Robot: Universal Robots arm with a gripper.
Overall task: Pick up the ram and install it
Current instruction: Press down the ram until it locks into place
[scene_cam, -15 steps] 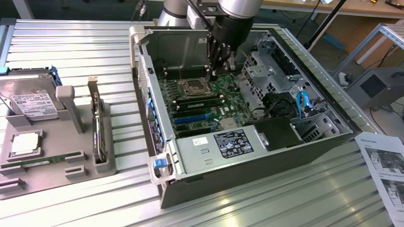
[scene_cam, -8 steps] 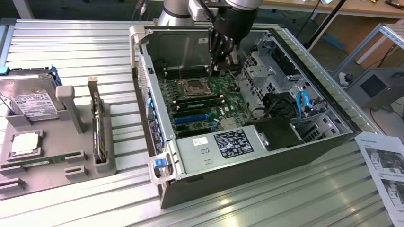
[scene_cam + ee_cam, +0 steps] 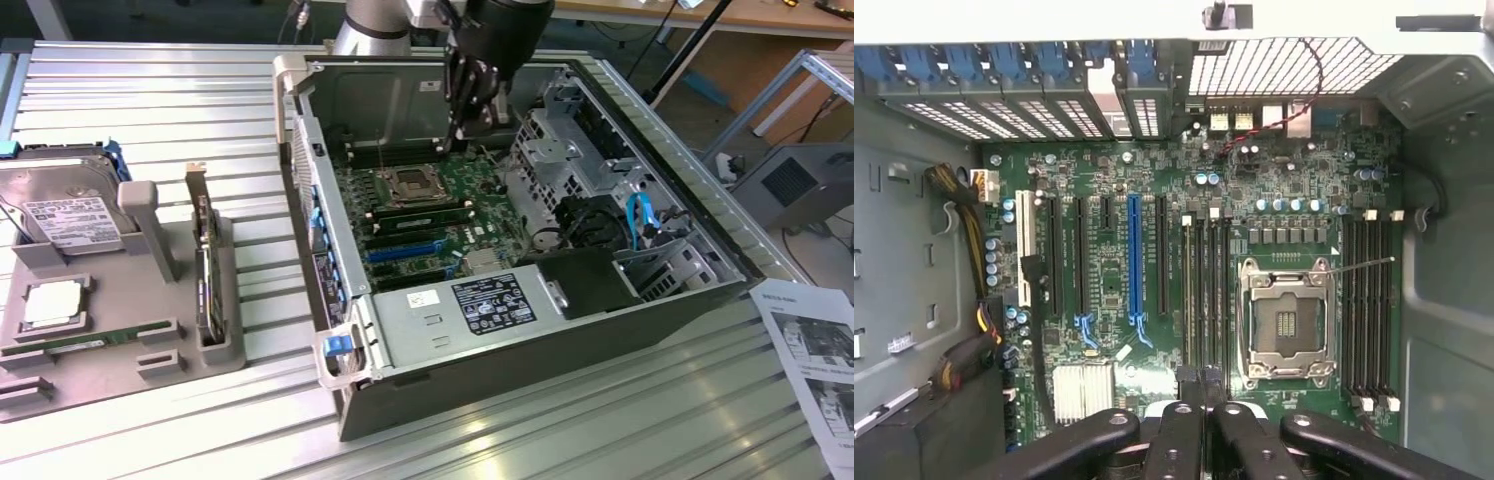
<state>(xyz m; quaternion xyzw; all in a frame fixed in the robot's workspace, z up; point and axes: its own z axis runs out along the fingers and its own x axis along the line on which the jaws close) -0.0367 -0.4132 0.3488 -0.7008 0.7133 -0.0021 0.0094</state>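
A ram stick (image 3: pixel 94 341), long, thin and green, lies in a groove of the grey fixture tray (image 3: pixel 187 355) at the exterior view's left. A second green stick (image 3: pixel 420 211) stands in a slot of the motherboard (image 3: pixel 461 180), just in front of the processor socket (image 3: pixel 404 183). My gripper (image 3: pixel 465 135) hangs inside the open computer case (image 3: pixel 534 330), above the board behind the socket, fingers shut with nothing visible between them. In the wrist view the shut fingers (image 3: pixel 1176 440) point at the long memory slots (image 3: pixel 1206 300) beside the socket (image 3: pixel 1286 320).
The tray also carries a hard drive (image 3: pixel 60 210), a silver processor (image 3: pixel 51 305) and a card standing on edge (image 3: pixel 204 270). Drive cages and cables (image 3: pixel 627 220) crowd the case's right side. A printed sheet (image 3: pixel 814 350) lies at the table's right.
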